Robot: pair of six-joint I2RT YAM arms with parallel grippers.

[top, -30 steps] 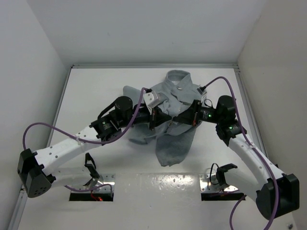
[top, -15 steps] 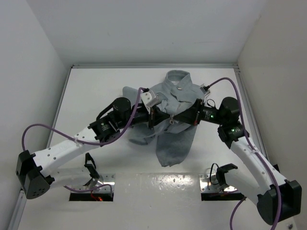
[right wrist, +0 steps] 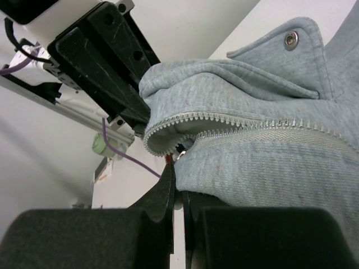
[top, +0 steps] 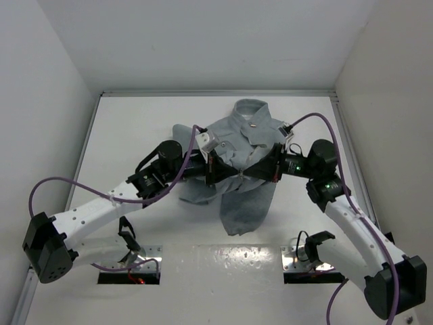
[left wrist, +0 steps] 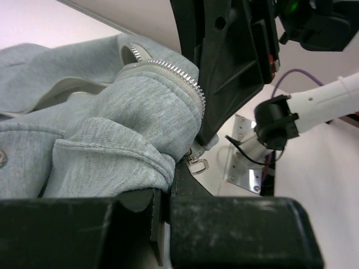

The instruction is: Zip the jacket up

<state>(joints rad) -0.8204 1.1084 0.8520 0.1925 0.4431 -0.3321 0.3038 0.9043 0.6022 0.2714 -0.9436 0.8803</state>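
The light grey jacket [top: 243, 200] lies in the middle of the white table [top: 135, 128], collar at the far side. My left gripper [top: 216, 168] comes in from the left and is shut on a fold of the jacket front [left wrist: 112, 140] beside the zipper teeth [left wrist: 179, 70]. My right gripper [top: 268, 168] comes in from the right, its jaws shut at the zipper's lower end [right wrist: 178, 152]. The metal pull ring [left wrist: 197, 163] hangs between the two grippers. A metal snap [right wrist: 290, 38] shows on the collar flap. The zipper [right wrist: 241, 120] is open above the slider.
White walls close in the table on the left, far and right sides. Two metal mounting plates [top: 132, 261] [top: 308, 257] sit at the near edge. Purple cables [top: 74, 186] loop over both arms.
Both grippers have stayed on the jacket front. The right arm has hardly moved, and the fabric between the grippers looks much as before.
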